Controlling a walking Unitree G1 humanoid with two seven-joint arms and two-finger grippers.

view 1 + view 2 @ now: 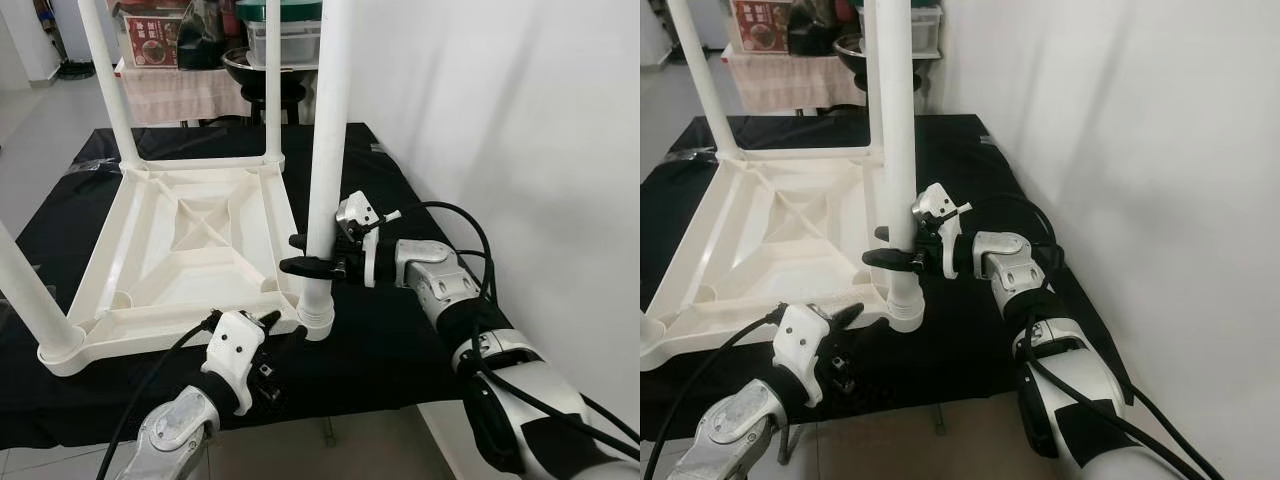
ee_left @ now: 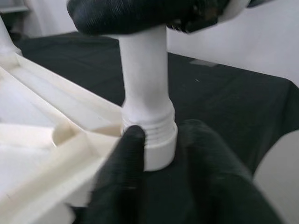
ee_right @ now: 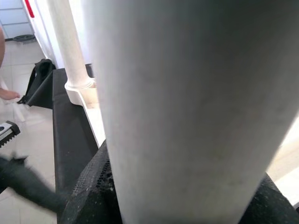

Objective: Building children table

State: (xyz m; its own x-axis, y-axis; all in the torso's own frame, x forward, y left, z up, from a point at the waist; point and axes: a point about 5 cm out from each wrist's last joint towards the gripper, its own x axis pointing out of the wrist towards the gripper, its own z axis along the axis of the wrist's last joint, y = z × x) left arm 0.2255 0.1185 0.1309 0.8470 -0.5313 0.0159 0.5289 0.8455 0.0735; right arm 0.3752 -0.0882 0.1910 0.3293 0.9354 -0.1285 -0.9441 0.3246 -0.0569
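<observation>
**Fourth leg held in its corner socket**

The right end effector [image 1: 312, 253] is closed on the near-right leg [image 1: 328, 130], its two black fingers clamped around the white tube a little above the base, with the silver arm reaching in from the right. The left end effector [image 1: 283, 328] sits low at the near edge, its fingers spread apart, one fingertip [image 2: 133, 140] touching the collar of the socket [image 2: 156, 144] where the leg goes in. In the left wrist view a few ridges show just above the collar, so the leg may not be fully seated, though the blur makes that hard to judge.

The child's table [image 1: 190, 240] lies upside down on a black-covered surface [image 1: 390, 340], underside ribs facing up. Three other legs already stand in their corners: far-left [image 1: 110, 85], far-right [image 1: 273, 80] and near-left [image 1: 25, 285]. A white wall runs along the right, and shelves with boxes stand beyond the far end.

The parts look like moulded plastic: light, stiff and smooth, so the tube is likely to slip under a loose hold. Gripping low on the leg, near the socket, should give the best control for pushing or twisting it home, while the upturned top, being light, probably needs bracing at that corner so it does not slide on the cloth.
</observation>
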